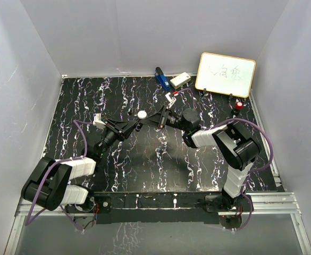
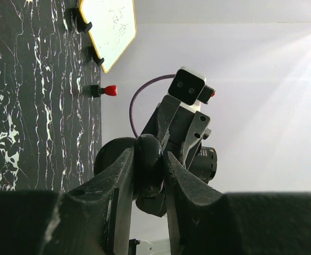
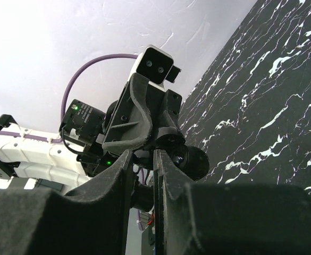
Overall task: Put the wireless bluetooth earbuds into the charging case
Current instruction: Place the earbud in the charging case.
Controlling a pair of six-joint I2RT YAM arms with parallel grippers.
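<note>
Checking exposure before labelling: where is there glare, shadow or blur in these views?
Top external: even light, sharp, the whiteboard bright but not washed out. Left wrist: glare whitens the wall at upper right; the left hand is dark and soft. Right wrist: the wall at upper left is blown out; the right hand sits in shadow.

Two arms stood at the desk's near edge: left arm (image 1: 65, 178) and right arm (image 1: 235, 151). There were two grippers, left gripper (image 1: 134, 124) and right gripper (image 1: 151, 120), and two wrist cameras, left camera (image 3: 154, 64) and right camera (image 2: 190, 87). One case (image 1: 142, 114) was mid-desk. The far edge had one blue item (image 1: 161, 78) and one white box (image 1: 180, 79). At the far right corner were one whiteboard (image 1: 225, 74) and one red-capped item (image 1: 239, 105). Earbuds were too small to count.
</note>
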